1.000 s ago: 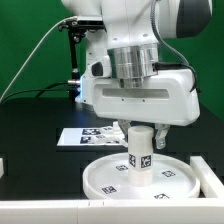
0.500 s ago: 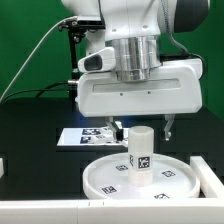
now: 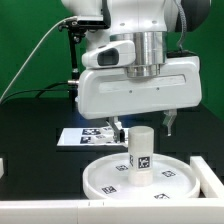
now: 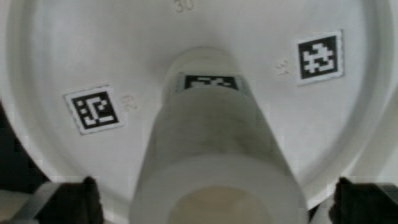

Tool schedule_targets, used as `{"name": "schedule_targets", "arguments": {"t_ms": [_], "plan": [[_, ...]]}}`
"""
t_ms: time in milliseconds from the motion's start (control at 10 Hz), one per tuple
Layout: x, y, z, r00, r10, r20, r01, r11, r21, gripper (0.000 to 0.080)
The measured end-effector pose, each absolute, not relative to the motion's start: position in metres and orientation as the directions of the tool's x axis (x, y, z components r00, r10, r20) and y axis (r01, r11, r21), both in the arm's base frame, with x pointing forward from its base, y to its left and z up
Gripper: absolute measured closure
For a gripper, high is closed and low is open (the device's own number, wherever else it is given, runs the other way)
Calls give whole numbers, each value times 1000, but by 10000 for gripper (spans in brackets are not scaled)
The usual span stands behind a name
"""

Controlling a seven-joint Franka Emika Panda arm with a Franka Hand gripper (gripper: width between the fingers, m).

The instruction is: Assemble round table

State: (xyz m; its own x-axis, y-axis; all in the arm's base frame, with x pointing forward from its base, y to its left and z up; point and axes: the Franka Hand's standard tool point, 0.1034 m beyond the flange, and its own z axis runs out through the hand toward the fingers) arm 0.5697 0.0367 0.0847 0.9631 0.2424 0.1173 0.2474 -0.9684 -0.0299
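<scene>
Hangs with claw (image 3: 144, 131) spread wide astride the top of the upright post (image 3: 142, 158), standing on the rimmed disc (image 3: 100, 178).

1. In the exterior view we look from just past the tabletop's (image 3: 30, 125) near edge toward its far edge, tilted slightly down, close enough that the arm (image 3: 135, 90) fills much of the frame.
2. In the wrist view we look steeply down from very near.
3. We see the post (image 3: 142, 155) and disc (image 3: 105, 178) in both views.

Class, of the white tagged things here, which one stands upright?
The short post: it alone stands upright, on the round disc; disc and marker board lie flat.
</scene>
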Motion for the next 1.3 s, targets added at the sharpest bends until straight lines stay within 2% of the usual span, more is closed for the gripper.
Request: {"name": "schedule_targets", "arguments": {"t_ms": [100,200,300,400,600,900,1100,1200,1300], "plan": [[569,37,84,971,210,115,215,-976,-34,190],[569,37,84,973,200,115,205,-978,-35,190],[569,38,84,984,140,113,146,-988,-44,340],[569,37,84,992,58,109,64,-997,-53,396],[570,35,84,985,-141,101,-135,-989,-68,396],[569,32,83,883,-464,71,-458,-884,-90,396],[564,34,82,675,-738,-13,-736,-671,-95,395],[563,39,82,560,-826,-62,-828,-556,-68,393],[564,37,82,443,-892,-92,-896,-438,-68,393]]}}
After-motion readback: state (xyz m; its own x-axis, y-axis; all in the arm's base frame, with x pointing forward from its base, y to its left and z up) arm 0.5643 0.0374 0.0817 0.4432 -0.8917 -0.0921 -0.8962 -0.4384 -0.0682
